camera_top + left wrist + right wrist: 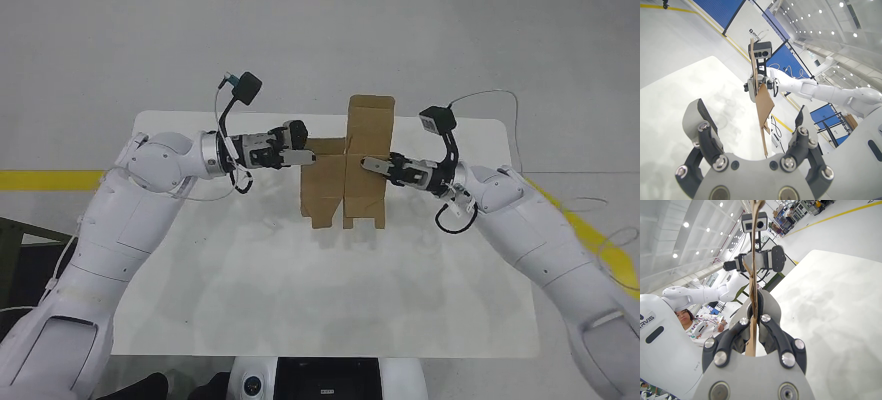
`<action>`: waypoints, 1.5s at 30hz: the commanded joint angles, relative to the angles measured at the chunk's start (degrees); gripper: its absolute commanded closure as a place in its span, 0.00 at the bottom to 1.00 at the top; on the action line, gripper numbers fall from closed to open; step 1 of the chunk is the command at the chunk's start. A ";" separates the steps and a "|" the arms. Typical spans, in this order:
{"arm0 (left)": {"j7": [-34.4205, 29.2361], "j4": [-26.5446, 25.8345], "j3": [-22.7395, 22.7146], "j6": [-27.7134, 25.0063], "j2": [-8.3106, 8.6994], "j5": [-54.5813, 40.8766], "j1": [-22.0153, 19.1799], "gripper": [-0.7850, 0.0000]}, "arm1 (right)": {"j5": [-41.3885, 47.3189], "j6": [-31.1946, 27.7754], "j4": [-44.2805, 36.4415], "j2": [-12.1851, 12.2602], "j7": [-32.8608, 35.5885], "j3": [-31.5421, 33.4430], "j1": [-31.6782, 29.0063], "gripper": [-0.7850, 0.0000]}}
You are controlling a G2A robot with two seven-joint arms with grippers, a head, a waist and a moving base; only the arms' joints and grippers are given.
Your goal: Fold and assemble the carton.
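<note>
The brown cardboard carton is still flat and is held roughly level above the far half of the white table. My right gripper is shut on its right side; in the right wrist view the sheet runs edge-on out of the closed right gripper. My left gripper stands open at the carton's left edge. In the left wrist view the carton lies between the spread fingers without touching either, and the left gripper holds nothing.
The white table lies bare beneath the carton. A yellow floor line runs past the table on both sides. The right arm's wrist camera stands just beyond the carton.
</note>
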 commanded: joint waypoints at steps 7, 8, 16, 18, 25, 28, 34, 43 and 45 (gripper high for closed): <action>-0.28 -0.14 1.54 1.80 -0.48 0.68 0.65 0.00 | 0.49 0.00 2.24 -1.53 0.00 1.75 -0.45 1.00; -0.40 -0.18 1.62 1.84 -0.53 0.53 0.64 0.00 | 0.54 0.00 2.60 -1.71 0.00 2.06 -0.51 1.00; -2.78 -0.57 2.45 3.79 -0.78 -2.09 1.58 0.04 | -0.23 0.00 4.43 -2.96 -0.01 5.49 -1.27 1.00; -2.75 -0.63 2.76 5.00 -0.92 -2.71 1.88 0.35 | -0.81 0.00 4.49 -3.21 0.00 6.24 -1.59 1.00; -3.43 -0.66 3.16 5.66 -1.30 -3.98 2.03 1.00 | -2.42 0.00 4.81 -3.97 0.00 8.24 -2.52 1.00; -3.73 -0.46 3.17 5.93 -1.42 -4.44 2.06 1.00 | -2.92 0.00 4.92 -4.23 0.00 8.89 -2.77 1.00; -4.00 0.16 2.96 6.40 -1.65 -5.80 2.19 1.00 | -3.68 0.00 5.04 -4.63 0.00 9.63 -3.11 1.00; -5.17 1.34 2.25 7.28 -1.86 -7.34 1.91 1.00 | -4.40 0.08 6.53 -4.63 0.08 10.53 -2.87 0.00; -6.47 2.14 2.11 8.90 -1.85 -8.17 1.73 1.00 | -5.40 0.86 6.99 -4.32 0.86 10.57 -2.41 0.00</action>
